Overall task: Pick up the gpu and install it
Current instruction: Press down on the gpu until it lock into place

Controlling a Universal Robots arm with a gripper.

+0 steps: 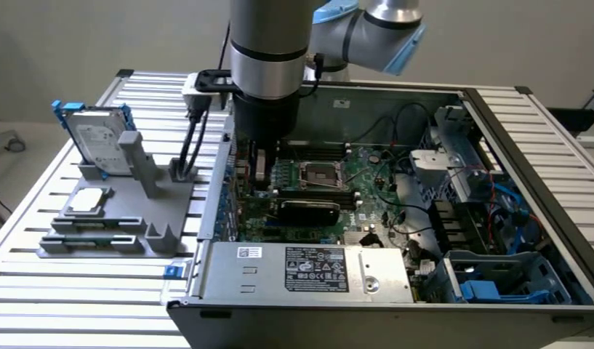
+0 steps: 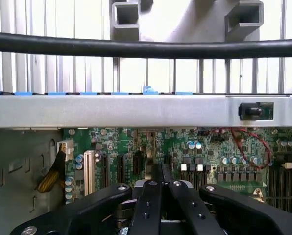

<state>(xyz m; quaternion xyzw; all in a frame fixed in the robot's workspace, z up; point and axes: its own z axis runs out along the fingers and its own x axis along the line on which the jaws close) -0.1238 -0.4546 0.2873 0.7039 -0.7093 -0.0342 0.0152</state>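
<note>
Wrist view: black metal gripper clenched, empty, over green motherboard; exterior view: black-covered gpu seated in that motherboard

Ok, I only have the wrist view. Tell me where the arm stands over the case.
Observer: The arm comes straight down into the open case, at the motherboard's end toward the exterior view's left.
Operator: Find the gpu for me.
Observer: A black rounded cover, likely the gpu, stands on the motherboard, between the arm and the power supply.
Operator: Now report what sits on the fixture outside.
Observer: On the grey fixture the hard drive stands upright and the processor chip lies flat.
</note>
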